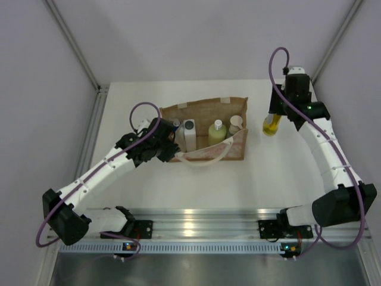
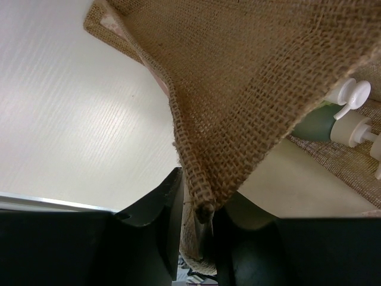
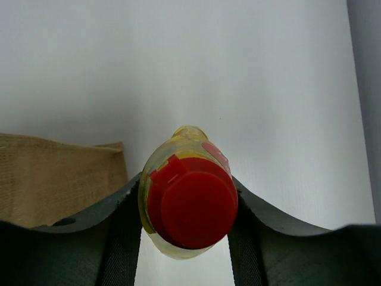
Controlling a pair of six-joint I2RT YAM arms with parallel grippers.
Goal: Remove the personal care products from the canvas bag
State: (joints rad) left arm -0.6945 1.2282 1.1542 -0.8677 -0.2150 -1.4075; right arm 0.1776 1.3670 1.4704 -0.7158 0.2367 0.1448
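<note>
The right gripper (image 3: pixel 186 192) is clamping the yellow bottle (image 1: pixel 271 125) just below its red cap (image 3: pixel 191 202), with one finger pressing on each side. The bottle is being held outside the canvas bag (image 1: pixel 205 113), just beside the bag's right edge, in the upper right of the top view. Its long axis is slanting down from the gripper, cap toward the wrist and base pointing at the table (image 1: pixel 268 179). Whether the base is touching the surface cannot be told.

The next move is probably a set-down. The white surface under the bottle is showing no obstacle. The nearest thing is the bag wall, at the lower left of the right wrist view.

The left gripper (image 2: pixel 199 199) is pinching the bag's woven rim at centre left of the top view, apparently steadying the bag. Inside, the tall white bottle (image 1: pixel 189 134), the pale green pump bottle (image 1: pixel 216 132) and a white-capped bottle (image 1: pixel 236 124) are standing upright. The right arm is nearer to the last two.
</note>
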